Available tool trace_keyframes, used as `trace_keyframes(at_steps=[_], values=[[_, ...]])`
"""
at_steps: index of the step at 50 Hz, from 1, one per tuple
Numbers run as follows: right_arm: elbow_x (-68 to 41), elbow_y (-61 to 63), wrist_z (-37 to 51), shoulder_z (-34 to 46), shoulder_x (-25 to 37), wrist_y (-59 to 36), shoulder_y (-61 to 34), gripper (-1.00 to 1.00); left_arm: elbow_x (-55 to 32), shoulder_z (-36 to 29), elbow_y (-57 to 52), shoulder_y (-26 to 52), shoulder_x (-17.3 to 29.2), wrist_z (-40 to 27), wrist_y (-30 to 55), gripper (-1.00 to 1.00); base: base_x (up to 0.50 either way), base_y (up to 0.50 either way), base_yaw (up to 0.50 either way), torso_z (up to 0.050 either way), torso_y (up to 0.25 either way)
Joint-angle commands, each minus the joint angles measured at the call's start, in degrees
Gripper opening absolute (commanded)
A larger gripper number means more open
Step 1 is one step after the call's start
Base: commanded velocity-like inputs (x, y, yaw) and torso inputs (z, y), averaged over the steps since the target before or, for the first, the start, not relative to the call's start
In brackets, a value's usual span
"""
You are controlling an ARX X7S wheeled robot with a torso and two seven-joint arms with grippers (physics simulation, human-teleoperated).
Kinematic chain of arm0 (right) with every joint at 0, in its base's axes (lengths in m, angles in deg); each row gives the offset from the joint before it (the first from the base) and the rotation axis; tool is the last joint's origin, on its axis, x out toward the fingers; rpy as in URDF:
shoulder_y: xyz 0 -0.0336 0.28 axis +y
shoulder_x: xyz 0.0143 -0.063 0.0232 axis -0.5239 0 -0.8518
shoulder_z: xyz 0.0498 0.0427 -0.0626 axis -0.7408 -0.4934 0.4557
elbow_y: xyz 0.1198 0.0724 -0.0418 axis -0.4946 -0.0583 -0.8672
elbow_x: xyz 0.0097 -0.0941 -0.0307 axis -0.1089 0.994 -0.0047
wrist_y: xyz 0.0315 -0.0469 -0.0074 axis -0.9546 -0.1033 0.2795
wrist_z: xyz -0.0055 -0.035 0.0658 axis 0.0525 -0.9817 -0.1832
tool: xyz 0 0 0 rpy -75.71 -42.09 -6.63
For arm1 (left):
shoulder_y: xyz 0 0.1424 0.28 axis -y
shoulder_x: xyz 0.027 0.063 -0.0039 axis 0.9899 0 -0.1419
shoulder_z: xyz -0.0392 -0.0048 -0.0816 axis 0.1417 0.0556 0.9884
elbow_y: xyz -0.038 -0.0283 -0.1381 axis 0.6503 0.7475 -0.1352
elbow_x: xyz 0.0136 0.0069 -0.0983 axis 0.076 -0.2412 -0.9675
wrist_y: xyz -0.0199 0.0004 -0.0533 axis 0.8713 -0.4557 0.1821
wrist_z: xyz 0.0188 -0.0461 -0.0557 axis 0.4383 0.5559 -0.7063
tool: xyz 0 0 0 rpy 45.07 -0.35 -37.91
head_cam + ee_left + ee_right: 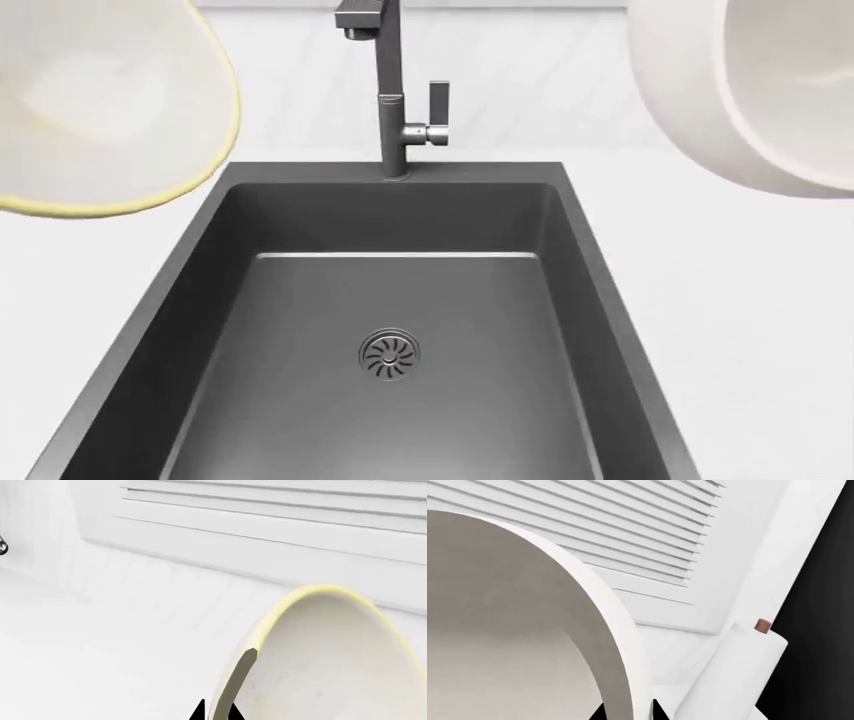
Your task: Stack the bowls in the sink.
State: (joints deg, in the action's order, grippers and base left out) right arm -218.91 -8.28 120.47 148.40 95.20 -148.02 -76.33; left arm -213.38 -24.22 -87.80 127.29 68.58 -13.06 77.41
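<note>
From the left wrist camera, the cream bowl (333, 665) fills the near corner, its pale yellow rim arcing over a pale inside. The left end effector (217, 710) is clamped on that rim — one slim grey finger (241, 677) lies along the inside of the edge, and two dark tips show at the rim's foot, one to either side of it. Behind the bowl runs a white worktop (80, 655) and, above it, a white slatted shutter (280, 510).

From the head camera, the sink (160, 330) is the landmark: a dark grey basin set in the white worktop, a round metal drain (391, 355) in the middle of its floor, nothing else lying in it. A tall grey faucet (390, 95) stands at the middle of its back edge. The cream bowl (107, 105) hangs in the air over the sink's far left corner, tipped on its side, mouth turned toward the camera. The white bowl (747, 90) hangs over the far right corner, well apart from the first, showing its bulbous outside. Neither end effector shows here.

From the right wrist camera, the white bowl (514, 630) looms close with its thick rim. The right end effector (627, 711) grips that rim — two dark tips straddle it, one inside, one outside. Beside it stands a white cylinder (740, 670) with a brown core at its end, and the slatted shutter (627, 535) spans the background.
</note>
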Motion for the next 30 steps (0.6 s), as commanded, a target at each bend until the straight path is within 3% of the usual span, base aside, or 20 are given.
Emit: trace_keyframes(at_steps=[1,30], values=[[0.01,-0.42,-0.03,-0.28,-0.64,-0.11,-0.2,-1.0,1.28,-3.45,1.92,1.65,-2.02,0.63,1.53,-1.0,0.02,0.0,0.0,0.0,0.0],[0.15,0.68,-0.32,0.35,0.51,0.91,0.2,-1.0,3.31,-6.85,2.86,-1.25,-8.77,4.19,0.39,-1.0,0.02,0.0,0.0,0.0,0.0]])
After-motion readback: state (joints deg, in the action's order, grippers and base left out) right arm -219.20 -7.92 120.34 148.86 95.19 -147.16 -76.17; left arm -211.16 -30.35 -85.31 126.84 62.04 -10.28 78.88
